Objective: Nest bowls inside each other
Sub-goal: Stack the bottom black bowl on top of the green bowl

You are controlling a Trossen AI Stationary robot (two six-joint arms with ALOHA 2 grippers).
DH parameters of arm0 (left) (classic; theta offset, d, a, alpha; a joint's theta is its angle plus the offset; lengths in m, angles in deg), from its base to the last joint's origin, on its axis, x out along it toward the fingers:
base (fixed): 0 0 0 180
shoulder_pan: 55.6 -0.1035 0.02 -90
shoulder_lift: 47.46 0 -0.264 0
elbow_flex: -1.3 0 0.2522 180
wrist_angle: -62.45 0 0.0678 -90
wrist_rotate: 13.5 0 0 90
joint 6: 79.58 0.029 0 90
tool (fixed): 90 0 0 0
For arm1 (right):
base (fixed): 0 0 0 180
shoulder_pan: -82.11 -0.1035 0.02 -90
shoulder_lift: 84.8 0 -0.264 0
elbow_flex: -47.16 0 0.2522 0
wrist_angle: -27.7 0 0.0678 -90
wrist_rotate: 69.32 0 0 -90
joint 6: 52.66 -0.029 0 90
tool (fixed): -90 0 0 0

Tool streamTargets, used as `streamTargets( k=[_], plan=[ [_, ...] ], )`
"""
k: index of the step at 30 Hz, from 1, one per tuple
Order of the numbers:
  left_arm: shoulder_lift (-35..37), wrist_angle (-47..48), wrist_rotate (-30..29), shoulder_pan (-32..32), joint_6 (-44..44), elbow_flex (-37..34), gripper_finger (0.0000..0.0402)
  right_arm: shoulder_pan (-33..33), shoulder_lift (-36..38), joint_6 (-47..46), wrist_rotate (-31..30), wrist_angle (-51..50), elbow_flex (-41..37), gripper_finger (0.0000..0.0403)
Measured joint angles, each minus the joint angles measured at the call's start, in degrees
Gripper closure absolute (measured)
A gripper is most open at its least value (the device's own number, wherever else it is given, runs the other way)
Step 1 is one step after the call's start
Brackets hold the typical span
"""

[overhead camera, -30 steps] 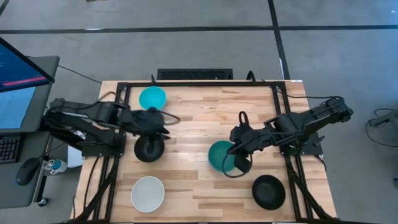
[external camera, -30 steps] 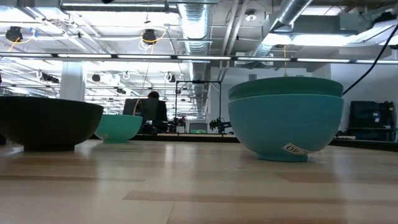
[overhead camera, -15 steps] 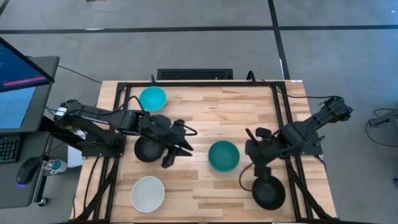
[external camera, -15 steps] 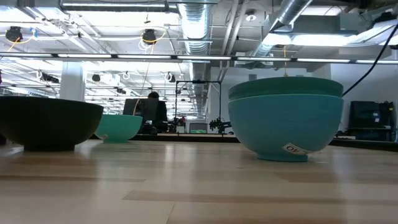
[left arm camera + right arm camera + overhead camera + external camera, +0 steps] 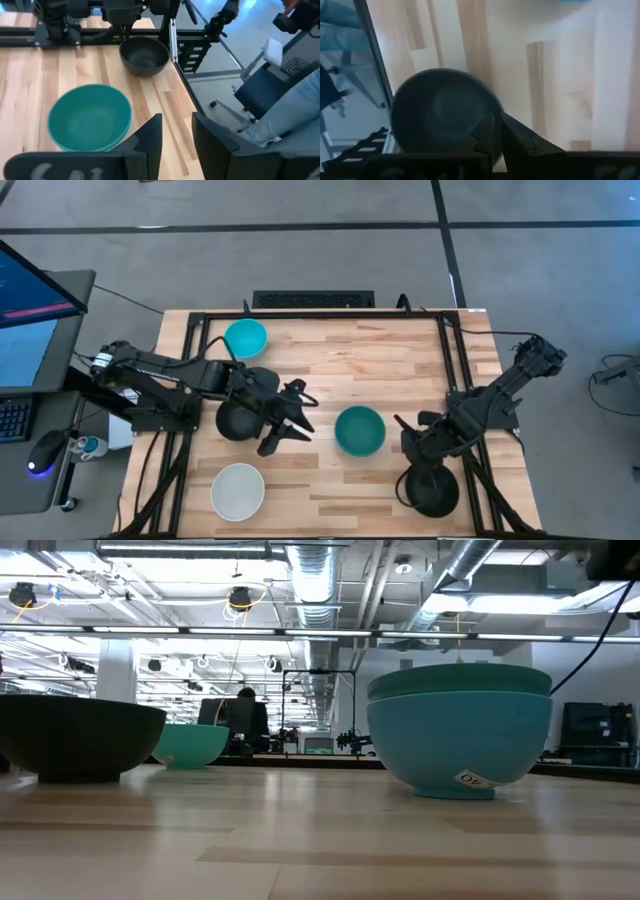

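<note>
A teal-green bowl sits nested in a blue bowl [image 5: 360, 430] [image 5: 460, 730] at mid-table. My left gripper [image 5: 290, 418] [image 5: 177, 137] is open and hovers between that stack [image 5: 90, 122] and a black bowl [image 5: 238, 422] [image 5: 75, 735] on its left. My right gripper [image 5: 405, 442] [image 5: 497, 134] is shut, over the far-left rim of the second black bowl [image 5: 432, 490] [image 5: 440, 115] [image 5: 144, 55] near the right front corner. A white bowl [image 5: 238, 491] and a cyan bowl [image 5: 245, 338] [image 5: 190, 745] stand upright on the left side. My right gripper's fingertips [image 5: 487, 132] lie over the black bowl's rim [image 5: 482, 97], coming from above and slanting toward the near edge. I cannot tell whether they touch it. The bowl rests upright on the table.
A black frame [image 5: 455, 380] runs round the wooden table [image 5: 330, 370], close beside the right black bowl. A monitor and mouse sit off the left edge. A person's legs and a chair [image 5: 280, 95] show beyond the table's near edge.
My right gripper has left the teal stack and swung toward the near right corner, ending over the black bowl there. My left gripper has moved from over the left black bowl toward the stack, a little nearer the front edge. No bowl has moved.
</note>
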Motion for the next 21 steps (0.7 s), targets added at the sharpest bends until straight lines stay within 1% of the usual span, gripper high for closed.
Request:
streamTargets(
  k=[7,14,17,21],
  plan=[
    [0.05,-0.73,2.01,0.03,2.80,-0.01,0.0305,-0.39,-0.02,-0.38,2.13,0.50,-5.25,0.0351],
    [0.05,-1.28,1.84,0.00,3.48,-0.01,0.0305,-1.62,-0.02,-0.38,7.35,0.43,-9.80,0.0351],
    [0.05,-1.32,1.46,0.00,3.49,-0.01,0.0305,-2.29,-0.02,-0.38,8.97,0.92,-10.40,0.0351],
    [0.05,-1.33,1.21,0.00,3.44,-0.01,0.0305,-2.18,-0.02,-0.36,8.93,5.24,-10.38,0.0351]
  ],
)
